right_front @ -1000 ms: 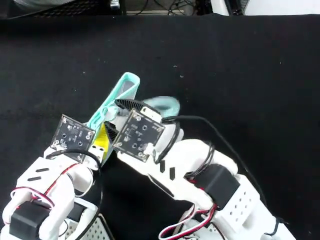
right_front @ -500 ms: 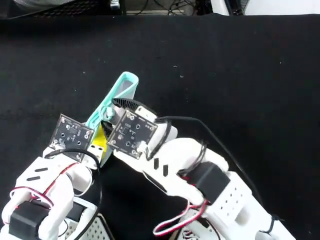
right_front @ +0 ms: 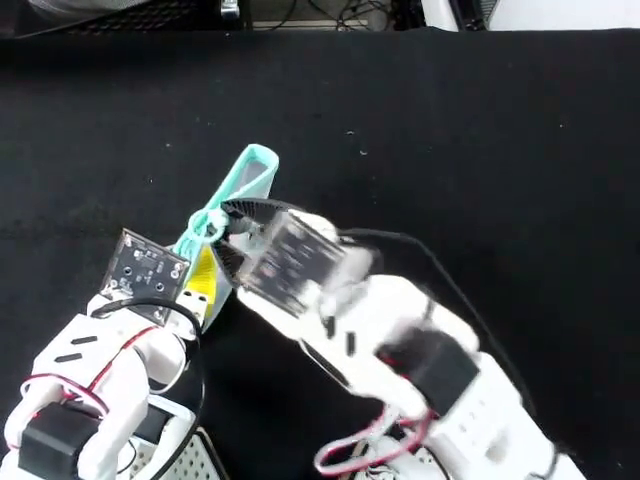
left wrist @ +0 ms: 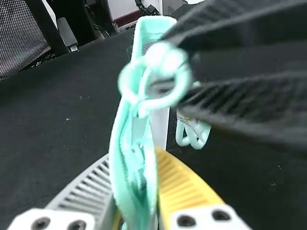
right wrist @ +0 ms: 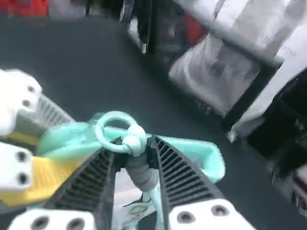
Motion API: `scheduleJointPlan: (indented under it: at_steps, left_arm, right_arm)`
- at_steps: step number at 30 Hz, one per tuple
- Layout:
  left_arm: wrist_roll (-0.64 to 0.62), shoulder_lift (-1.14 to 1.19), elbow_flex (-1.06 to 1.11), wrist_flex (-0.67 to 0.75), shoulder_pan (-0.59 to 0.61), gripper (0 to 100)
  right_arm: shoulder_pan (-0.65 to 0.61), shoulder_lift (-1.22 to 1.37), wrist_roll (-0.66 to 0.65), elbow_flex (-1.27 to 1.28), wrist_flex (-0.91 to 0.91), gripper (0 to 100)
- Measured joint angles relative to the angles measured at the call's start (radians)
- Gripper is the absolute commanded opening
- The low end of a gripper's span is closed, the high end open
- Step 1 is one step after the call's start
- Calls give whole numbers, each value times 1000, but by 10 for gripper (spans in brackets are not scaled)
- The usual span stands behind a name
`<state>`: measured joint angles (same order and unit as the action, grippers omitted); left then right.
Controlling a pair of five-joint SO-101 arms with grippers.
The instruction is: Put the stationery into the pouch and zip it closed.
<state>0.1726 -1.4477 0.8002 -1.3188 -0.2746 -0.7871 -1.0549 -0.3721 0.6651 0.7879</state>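
Table [right_front: 500, 120]: black cloth surface. The work sits left of its middle, about halfway between the near and far edges.
Right arm: reaches in from the near edge and slants toward the left side, with its wrist low over the pouch's upper edge.
Left arm: comes in from the near left corner, forearm short and low, wrist just behind the pouch.
Pouch [right_front: 240, 185]: mint fabric, stood on edge with its zip line uppermost. Its far end points toward the far edge. I judge it light, soft and floppy, so it will sag or fold unless pinned. The best holds are the seam end for bracing and the pull for drawing. The contents cannot be seen.
Left gripper [left wrist: 136, 191]: grey and yellow fingers are clamped on the pouch's near end and hold it upright.
Right gripper [right wrist: 134, 148]: black ribbed fingers are pinched on the zipper pull just under its bead.
Zipper pull [right wrist: 133, 139]: a small mint ring and bead, smooth. I judge it likely to slip out if tugged sideways.
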Motion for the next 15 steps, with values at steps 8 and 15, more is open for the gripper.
scheduleJointPlan:
  at_steps: [8, 15]
  left_arm:
    - [5, 0, 2, 9, -8, 29]
    - [6, 2, 2, 11, -8, 29]
  right_arm:
    - [107, -35, 0, 2, 5, 13]
    - [176, 18, -2, 2, -9, 13]
